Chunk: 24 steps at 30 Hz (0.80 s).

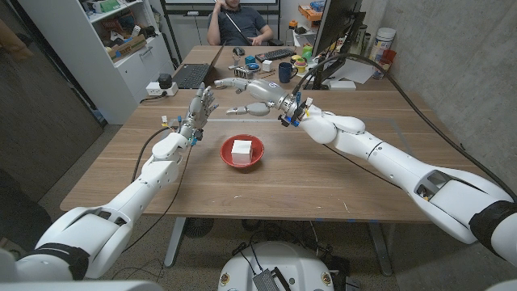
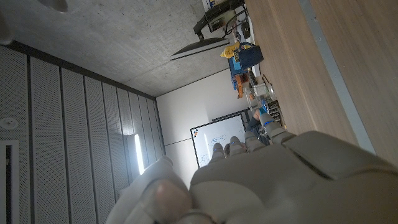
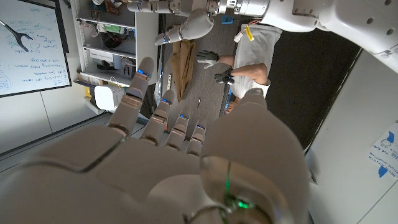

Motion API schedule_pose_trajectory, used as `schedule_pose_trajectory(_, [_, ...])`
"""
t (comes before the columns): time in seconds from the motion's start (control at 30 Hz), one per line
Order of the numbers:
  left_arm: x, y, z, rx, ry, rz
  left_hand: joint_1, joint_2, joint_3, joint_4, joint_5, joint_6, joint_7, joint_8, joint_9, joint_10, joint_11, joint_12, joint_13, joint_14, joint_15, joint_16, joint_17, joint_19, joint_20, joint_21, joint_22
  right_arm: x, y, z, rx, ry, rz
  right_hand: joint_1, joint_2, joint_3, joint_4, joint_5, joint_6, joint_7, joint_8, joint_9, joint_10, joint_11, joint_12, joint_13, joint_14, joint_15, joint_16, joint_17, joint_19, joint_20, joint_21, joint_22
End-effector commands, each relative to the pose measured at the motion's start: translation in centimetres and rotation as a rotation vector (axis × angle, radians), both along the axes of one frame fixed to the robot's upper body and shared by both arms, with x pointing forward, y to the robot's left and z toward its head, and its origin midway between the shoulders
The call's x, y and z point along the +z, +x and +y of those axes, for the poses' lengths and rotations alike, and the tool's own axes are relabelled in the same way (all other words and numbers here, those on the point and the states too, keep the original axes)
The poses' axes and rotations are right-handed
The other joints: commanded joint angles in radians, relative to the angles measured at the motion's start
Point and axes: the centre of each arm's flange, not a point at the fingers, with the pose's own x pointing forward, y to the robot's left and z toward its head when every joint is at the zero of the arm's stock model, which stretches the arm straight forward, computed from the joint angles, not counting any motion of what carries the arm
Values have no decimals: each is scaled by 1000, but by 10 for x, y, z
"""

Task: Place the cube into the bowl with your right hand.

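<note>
One cube (image 1: 241, 147) inside bowl (image 1: 229, 158).

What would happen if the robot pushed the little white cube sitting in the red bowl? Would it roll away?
Probably not. The small white cube has flat faces, so it would likely slide or tip rather than roll. The round red bowl has a raised rim around it, which should stop it escaping. It looks small and probably light, so a gentle nudge may move it, or shift the bowl too.

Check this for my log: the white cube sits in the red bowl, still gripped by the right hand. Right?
Not quite. The white cube does sit in the red bowl, but the head view shows the right hand holding nothing, raised beyond the bowl with fingers apart.
</note>
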Motion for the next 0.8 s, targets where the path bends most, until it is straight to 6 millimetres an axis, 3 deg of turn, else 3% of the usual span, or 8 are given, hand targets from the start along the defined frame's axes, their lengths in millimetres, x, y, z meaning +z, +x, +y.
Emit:
schedule_pose_trajectory(0.03, [0, 0, -1, 0, 1, 0, -2, 40, -7, 1, 6, -7, 1, -2, 4, -60, 1, 2, 4, -59, 6, 0, 4, 2, 6, -6, 3, -1, -6, -4, 39, 64, -28, 11, 9, -3, -8, 1, 16, -3, 8, 2, 20, 0, 8, 2, 24, -61, 7, 0, 30, -15, -5, 4])
schedule_pose_trajectory(0.6, [-1, -3, 0, 1, 2, -1, -2, 41, -9, 1, 7, -9, 3, -2, 4, -62, 2, 1, 3, -59, 7, 0, 4, 1, 7, -8, 3, 4, -2, -5, 84, 146, -37, 45, 32, 8, -25, -1, 57, 3, 9, 1, 72, 16, 18, 1, 99, -110, 11, 0, 107, -86, -18, 4])
schedule_pose_trajectory(0.8, [0, -4, -1, 0, 3, -8, -2, 41, -9, 1, 7, -10, 4, -2, 4, -62, 3, 1, 3, -60, 7, 0, 4, 1, 7, -8, 3, 2, -3, -5, 77, 145, -42, 50, 36, 10, -27, -2, 65, 7, 8, 1, 76, 12, 17, 1, 105, -114, 8, 0, 113, -94, -24, 4])
